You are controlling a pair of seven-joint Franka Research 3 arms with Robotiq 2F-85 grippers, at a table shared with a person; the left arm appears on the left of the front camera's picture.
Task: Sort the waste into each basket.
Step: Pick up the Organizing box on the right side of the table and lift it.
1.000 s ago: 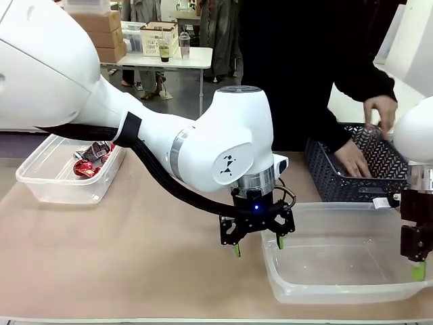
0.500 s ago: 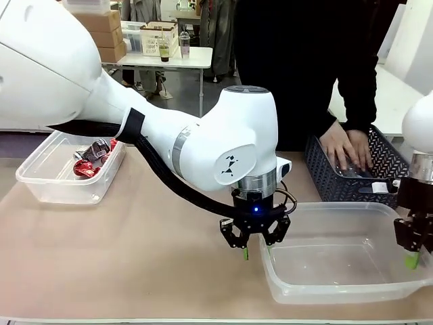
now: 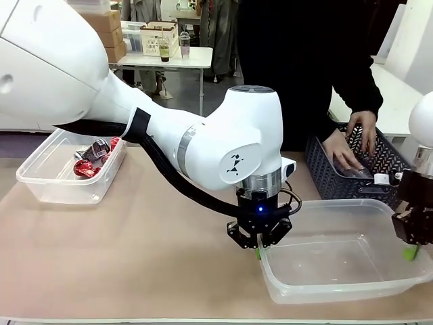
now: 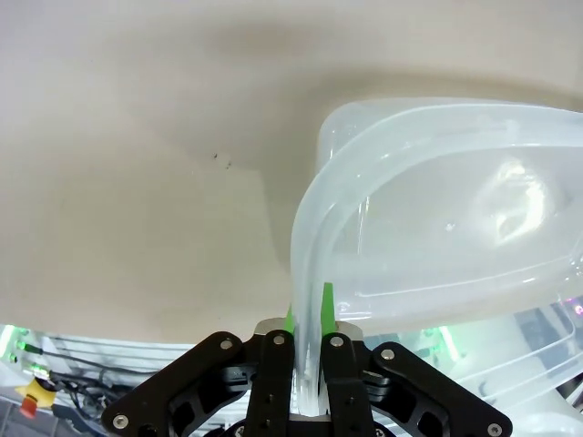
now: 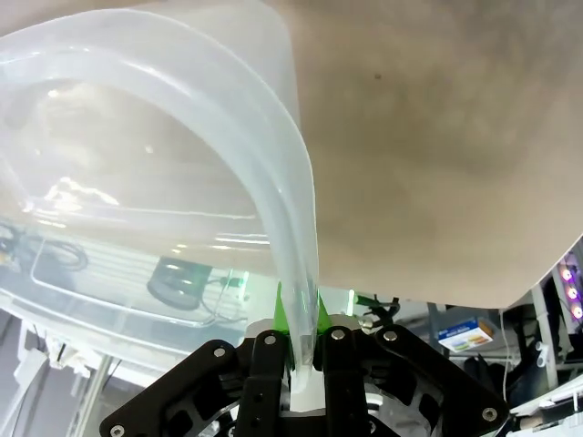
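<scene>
**Both robot hands clamped on the rim of the lower-right tub**

The tan table (image 3: 135,257) spans the lower frame of the front view. The white left arm (image 3: 203,149) sweeps in from the upper left to the centre. A person in black (image 3: 298,68) leans over the far edge at upper right.

The near tub (image 3: 352,288), clear plastic, sits at lower right. The far tub (image 3: 40,183) lies at middle left, well apart from it. A dark lattice basket (image 3: 325,177) stands just behind the near tub, with the person's hands (image 3: 340,152) inside it.

The left hand (image 3: 259,252) is closed narrow on the near tub's left rim, green pads (image 4: 327,300) pinching the wall. The right hand (image 3: 411,252) grips the opposite rim the same way. Crushed red-and-silver cans (image 3: 91,159) lie in the far tub.
</scene>
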